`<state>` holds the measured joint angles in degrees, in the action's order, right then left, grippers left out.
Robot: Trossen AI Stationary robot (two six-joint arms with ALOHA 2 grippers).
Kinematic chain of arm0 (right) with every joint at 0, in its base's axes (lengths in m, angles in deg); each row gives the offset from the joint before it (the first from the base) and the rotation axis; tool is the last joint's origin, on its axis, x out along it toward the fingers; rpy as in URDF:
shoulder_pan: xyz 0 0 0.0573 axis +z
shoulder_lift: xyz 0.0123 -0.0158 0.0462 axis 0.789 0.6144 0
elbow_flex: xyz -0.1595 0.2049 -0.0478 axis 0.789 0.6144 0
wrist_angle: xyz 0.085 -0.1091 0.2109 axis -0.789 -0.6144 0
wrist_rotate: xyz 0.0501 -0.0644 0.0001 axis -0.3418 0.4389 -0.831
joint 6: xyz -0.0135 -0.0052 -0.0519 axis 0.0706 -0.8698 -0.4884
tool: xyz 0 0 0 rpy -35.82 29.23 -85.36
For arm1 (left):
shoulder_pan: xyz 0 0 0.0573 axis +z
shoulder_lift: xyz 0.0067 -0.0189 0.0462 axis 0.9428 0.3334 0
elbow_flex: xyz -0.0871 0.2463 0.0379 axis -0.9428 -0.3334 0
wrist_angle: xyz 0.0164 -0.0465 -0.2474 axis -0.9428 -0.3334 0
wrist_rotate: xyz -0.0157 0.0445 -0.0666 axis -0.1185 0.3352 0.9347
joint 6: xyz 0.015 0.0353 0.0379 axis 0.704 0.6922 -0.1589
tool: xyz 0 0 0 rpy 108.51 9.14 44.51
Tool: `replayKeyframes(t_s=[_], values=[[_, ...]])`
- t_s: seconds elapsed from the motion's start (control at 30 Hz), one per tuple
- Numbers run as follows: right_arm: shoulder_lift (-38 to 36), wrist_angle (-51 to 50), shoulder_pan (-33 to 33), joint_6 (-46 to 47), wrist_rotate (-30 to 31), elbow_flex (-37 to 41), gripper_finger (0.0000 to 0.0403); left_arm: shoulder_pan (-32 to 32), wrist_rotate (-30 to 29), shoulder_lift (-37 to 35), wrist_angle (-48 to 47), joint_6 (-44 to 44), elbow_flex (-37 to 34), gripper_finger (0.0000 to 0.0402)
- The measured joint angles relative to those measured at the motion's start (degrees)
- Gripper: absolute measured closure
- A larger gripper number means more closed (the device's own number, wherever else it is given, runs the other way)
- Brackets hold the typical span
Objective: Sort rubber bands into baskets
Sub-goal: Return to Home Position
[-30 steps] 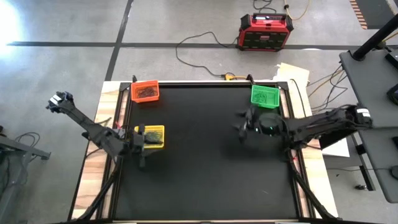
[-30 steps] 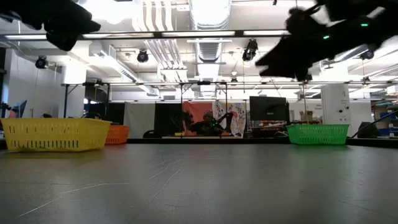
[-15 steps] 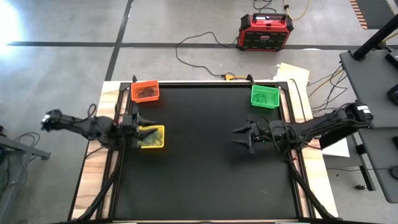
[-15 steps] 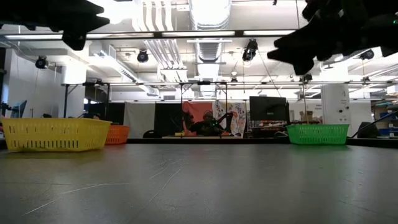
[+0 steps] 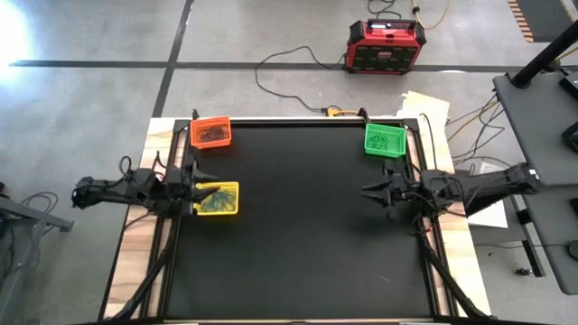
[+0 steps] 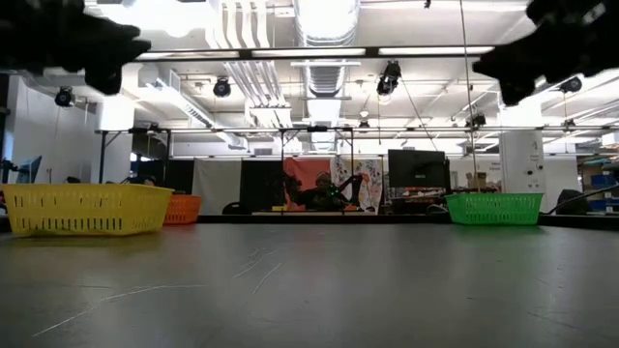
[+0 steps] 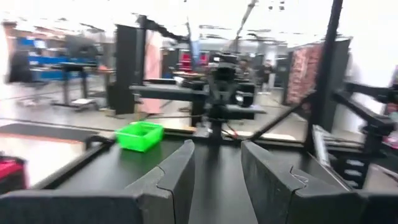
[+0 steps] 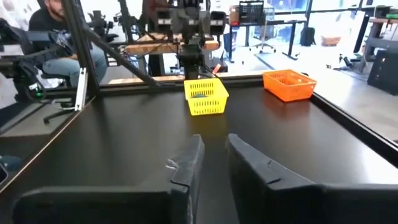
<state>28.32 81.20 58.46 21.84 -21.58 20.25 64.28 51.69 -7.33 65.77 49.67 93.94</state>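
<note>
L gripper [image 5: 200,183]: my fingers apart, empty, by yellow plastic mesh basket [image 5: 237,199] | R gripper [image 5: 373,193]: fingers apart, empty, near green mesh basket [image 5: 367,140] | thin elastic rubber bands [image 5: 213,134] lie in baskets, incl. orange mesh basket [image 5: 209,121] | light, floppy, stretchy, so I'd pinch one strand w/ tips

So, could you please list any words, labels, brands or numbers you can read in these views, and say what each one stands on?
No text can be read in any view.
Red-and-black box on the floor: any marking is too small to read.
Reddish panel in the room behind the table: too blurred to tell whether it bears words.
Yellow basket, orange basket, green basket: no lettering shows.
</note>
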Motion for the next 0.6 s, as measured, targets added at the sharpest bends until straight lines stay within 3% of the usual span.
replayKeyframes(t_s=[0.27, 0.4, 0.53, 0.6], values=[[-17.4, -5.0, 0.1, -1.8, -0.2, 8.1, 0.0365, 0.4, 3.4, -0.9, 9.0, -3.6, -9.1, 0.0286], [-17.0, -5.4, 0.1, -3.1, 0.2, 10.0, 0.0372, 1.2, 3.6, -1.0, 9.7, -3.9, -9.1, 0.0286], [-17.6, -2.7, -0.1, -4.9, 5.3, 11.2, 0.0376, 1.3, 4.6, -0.9, 11.7, -4.2, -9.1, 0.0286], [-17.8, -2.0, -0.1, -3.5, 2.4, 11.6, 0.0376, 1.4, 6.4, -1.0, 11.7, -4.3, -9.1, 0.0286]])
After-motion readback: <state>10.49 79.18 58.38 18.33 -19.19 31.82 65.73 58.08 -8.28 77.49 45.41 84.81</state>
